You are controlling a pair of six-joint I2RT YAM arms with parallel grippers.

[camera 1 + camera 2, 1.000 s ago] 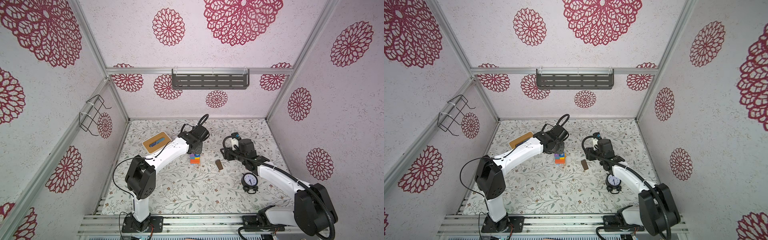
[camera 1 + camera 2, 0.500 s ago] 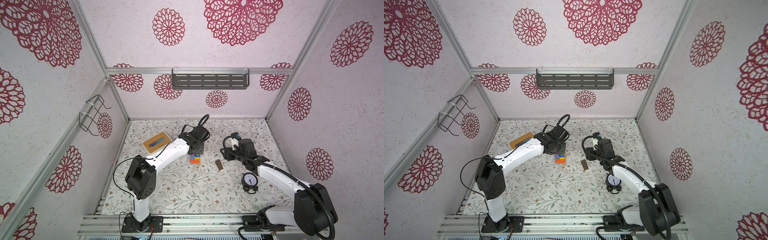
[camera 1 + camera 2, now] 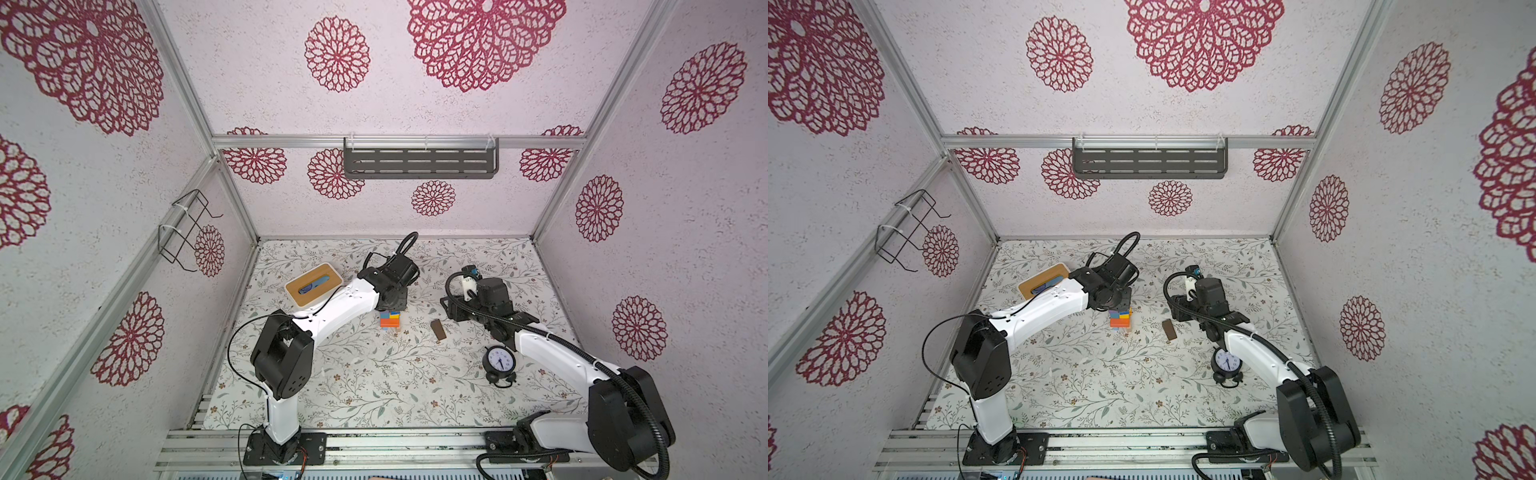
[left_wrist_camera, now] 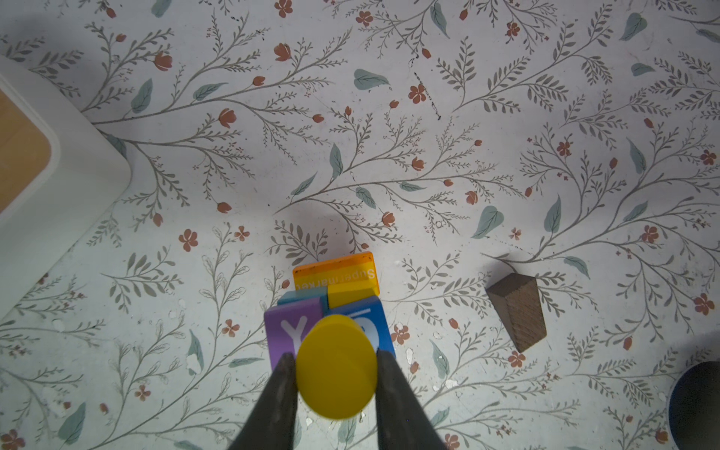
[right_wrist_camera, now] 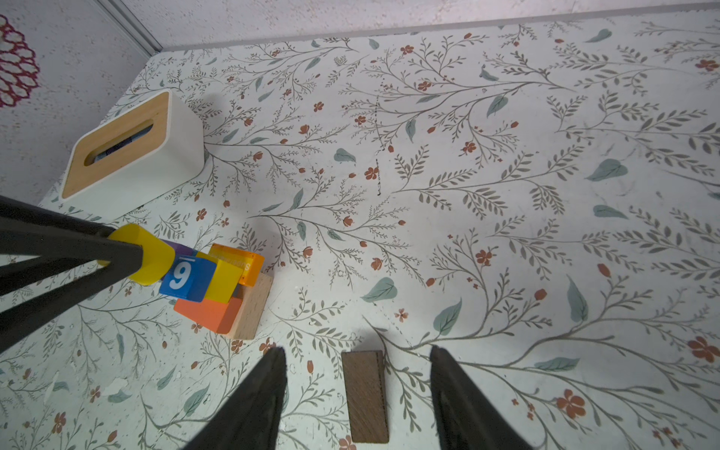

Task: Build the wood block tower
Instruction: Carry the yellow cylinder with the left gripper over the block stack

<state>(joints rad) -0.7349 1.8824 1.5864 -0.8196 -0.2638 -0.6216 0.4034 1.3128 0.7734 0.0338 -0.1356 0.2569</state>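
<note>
Tower (image 3: 390, 319) stands several layers high on the table (image 3: 374, 395); the left gripper (image 4: 335, 355) clasps a yellow cylinder (image 4: 337, 370) at its top. The right gripper (image 5: 357, 349) hangs spread over the unstacked brown bar (image 5: 366, 397) nearby.

A white wooden-lidded box (image 3: 313, 286) and a black alarm clock (image 3: 499, 361) stand well apart.

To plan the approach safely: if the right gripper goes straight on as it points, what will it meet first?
Probably the dark brown wooden bar, which lies flat and shows between the open right gripper's fingers; its depth below them is unclear.
</note>
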